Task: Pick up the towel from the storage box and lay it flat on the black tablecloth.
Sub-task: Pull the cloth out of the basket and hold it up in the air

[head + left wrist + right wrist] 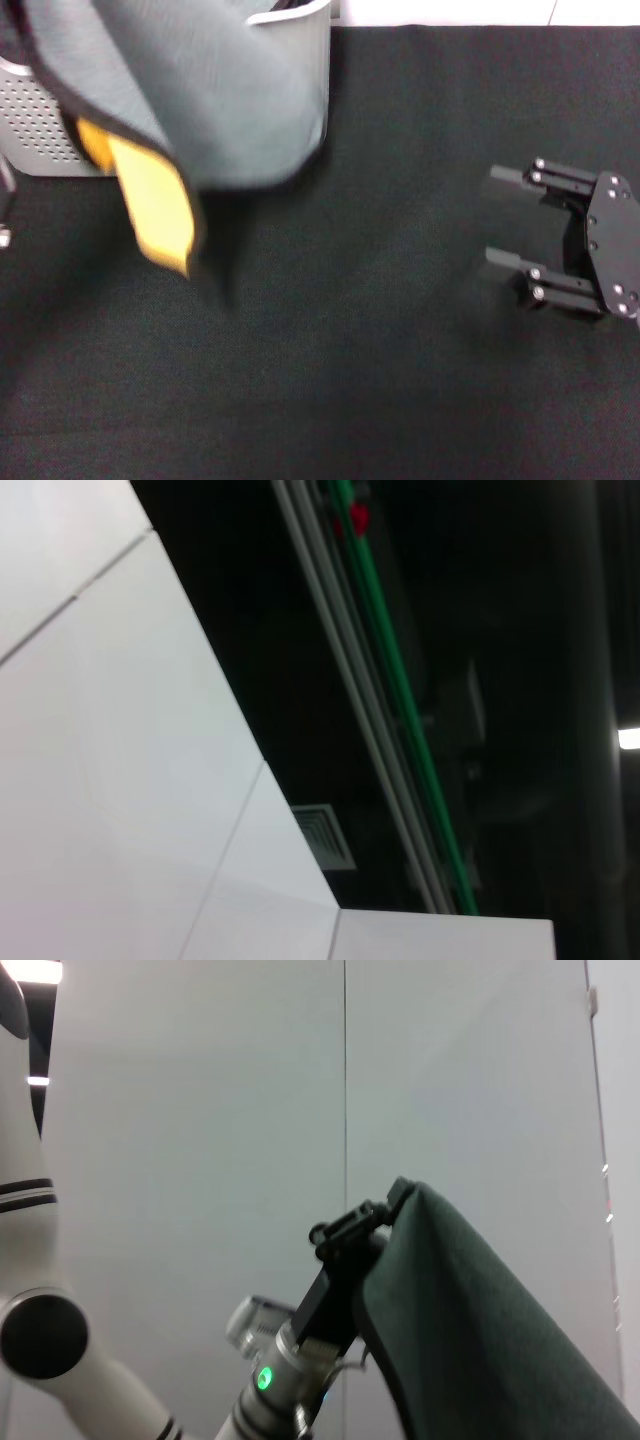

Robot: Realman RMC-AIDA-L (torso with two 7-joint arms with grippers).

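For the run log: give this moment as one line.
left gripper: shut on towel, lifted above box | right gripper: open, idle over tablecloth

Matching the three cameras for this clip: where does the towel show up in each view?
Head view: the towel hangs at upper left, grey face outward, yellow face at its lower edge, in front of the storage box.
Left wrist view: not in it.
Right wrist view: towel at lower right, draped from the left gripper.
Shared landmark: the towel's dark edging, in the head and right wrist views.
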